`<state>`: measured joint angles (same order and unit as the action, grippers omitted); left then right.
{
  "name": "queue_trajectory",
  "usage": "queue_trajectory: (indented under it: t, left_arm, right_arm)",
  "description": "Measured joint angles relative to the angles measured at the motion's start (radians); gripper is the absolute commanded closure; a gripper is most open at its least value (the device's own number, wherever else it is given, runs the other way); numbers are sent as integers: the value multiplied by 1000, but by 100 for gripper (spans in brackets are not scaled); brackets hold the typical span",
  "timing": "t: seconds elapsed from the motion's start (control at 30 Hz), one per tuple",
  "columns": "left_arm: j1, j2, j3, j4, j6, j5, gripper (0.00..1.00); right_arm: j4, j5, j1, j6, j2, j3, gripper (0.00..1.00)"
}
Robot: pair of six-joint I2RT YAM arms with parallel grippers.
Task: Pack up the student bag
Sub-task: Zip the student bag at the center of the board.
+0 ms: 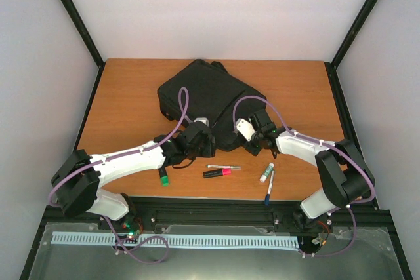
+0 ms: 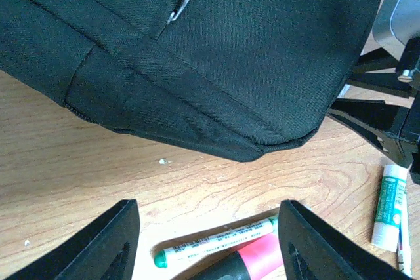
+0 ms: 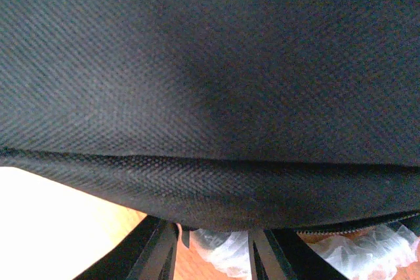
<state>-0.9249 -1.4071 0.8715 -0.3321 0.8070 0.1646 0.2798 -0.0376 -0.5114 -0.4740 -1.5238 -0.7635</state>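
Blue pen [image 1: 270,188], white green-labelled glue stick [image 1: 266,172], pink-black highlighter [image 1: 217,173], thin white marker [image 1: 224,166] lie just near-side of large black fabric backpack [image 1: 210,93]. Left gripper [image 2: 209,227] at backpack's near edge, fingers apart, empty. Right gripper [image 3: 211,244] against backpack's near-right hem, fingertips hidden under fabric, grip unclear. Backpack flat on wooden table [image 1: 131,96], beyond both grippers

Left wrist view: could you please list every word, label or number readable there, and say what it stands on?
None can be read.
White pen with green tip: dark print along the barrel, too small to read.
White tube with green label: lettering too blurred to read.
Large black fabric backpack: no lettering shows.
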Motion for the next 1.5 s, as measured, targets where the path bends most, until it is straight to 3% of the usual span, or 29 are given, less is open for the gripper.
queue_trajectory:
  t: [0.13,0.27,0.43,0.97,1.2,1.5]
  left_arm:
    - [0,0,-2,3,0,0,40]
    - [0,0,-2,3,0,0,40]
    - [0,0,-6,4,0,0,40]
    - [0,0,-12,19,0,-1,39]
    - [0,0,-13,20,0,-1,39]
    - [0,0,-24,26,0,-5,38]
  right_arm:
    - [-4,3,0,-11,-1,0,62]
    - [-14,9,0,-28,-8,1,62]
    - [-30,26,0,-39,-24,1,70]
    - [-21,49,0,-45,-6,2,74]
    - [-3,44,0,-51,-5,2,93]
    - [48,13,0,-61,5,1,97]
